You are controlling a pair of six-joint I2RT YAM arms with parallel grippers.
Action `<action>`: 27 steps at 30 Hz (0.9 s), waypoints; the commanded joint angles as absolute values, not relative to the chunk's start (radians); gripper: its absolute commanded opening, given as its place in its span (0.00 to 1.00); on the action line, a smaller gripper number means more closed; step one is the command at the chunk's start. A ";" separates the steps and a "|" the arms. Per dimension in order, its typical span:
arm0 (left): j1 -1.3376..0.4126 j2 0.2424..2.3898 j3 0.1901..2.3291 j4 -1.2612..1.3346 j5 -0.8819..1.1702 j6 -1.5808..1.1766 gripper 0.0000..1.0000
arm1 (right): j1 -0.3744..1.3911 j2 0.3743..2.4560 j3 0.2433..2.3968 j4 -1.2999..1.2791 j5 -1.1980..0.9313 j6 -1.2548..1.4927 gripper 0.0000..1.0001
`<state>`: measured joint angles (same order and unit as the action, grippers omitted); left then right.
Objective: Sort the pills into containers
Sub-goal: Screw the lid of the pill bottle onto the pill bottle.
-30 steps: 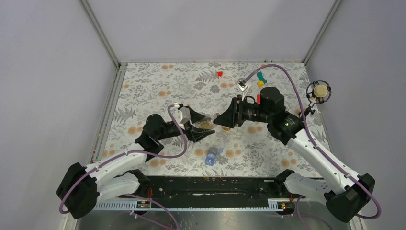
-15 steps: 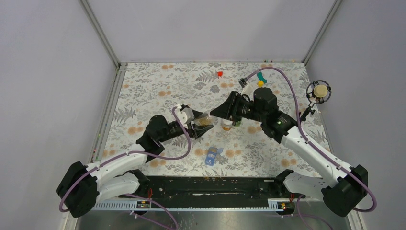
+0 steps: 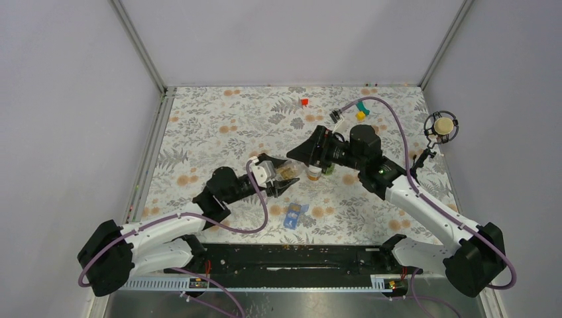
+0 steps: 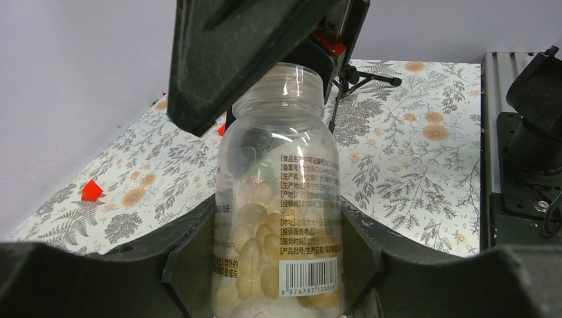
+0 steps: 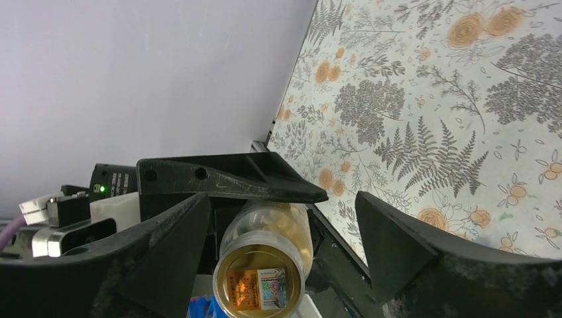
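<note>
Pill box (image 3: pixel 295 215), translucent blue, lies on the flowered table (image 3: pixel 212 126) near its front edge, between the two arms and apart from both sets of fingers. Just behind it the left fingers (image 4: pixel 189 255) are clamped on the lower body of a clear pill bottle (image 4: pixel 278 192), one on each side. Pale yellow pills (image 4: pixel 255 238) fill roughly the lower half of it, beside a white label with a barcode. The bottle's threaded neck points towards the right arm. The right fingers (image 5: pixel 411 258) stand wide apart on either side of that neck end, with a gap showing between each of them and the bottle in the right wrist view. That view also shows an orange, foil-like patch on the bottle's end. A small red block (image 3: pixel 304 102) sits near the far edge of the table, well away from the bottle
</note>
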<state>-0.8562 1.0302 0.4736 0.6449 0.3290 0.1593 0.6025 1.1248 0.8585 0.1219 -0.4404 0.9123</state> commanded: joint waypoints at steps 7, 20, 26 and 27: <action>-0.856 1.079 0.518 0.697 0.311 0.135 0.09 | 0.623 1.155 0.949 0.072 -0.580 0.710 0.79; -0.855 1.097 0.511 0.754 0.279 0.094 0.17 | 0.641 1.159 1.011 -0.181 -0.538 0.555 0.64; -0.856 1.098 0.512 0.757 0.284 0.092 0.21 | 0.641 1.152 0.989 -0.133 -0.581 0.569 0.61; -0.855 1.098 0.512 0.758 0.290 0.090 0.22 | 0.643 1.151 0.987 -0.125 -0.583 0.572 0.55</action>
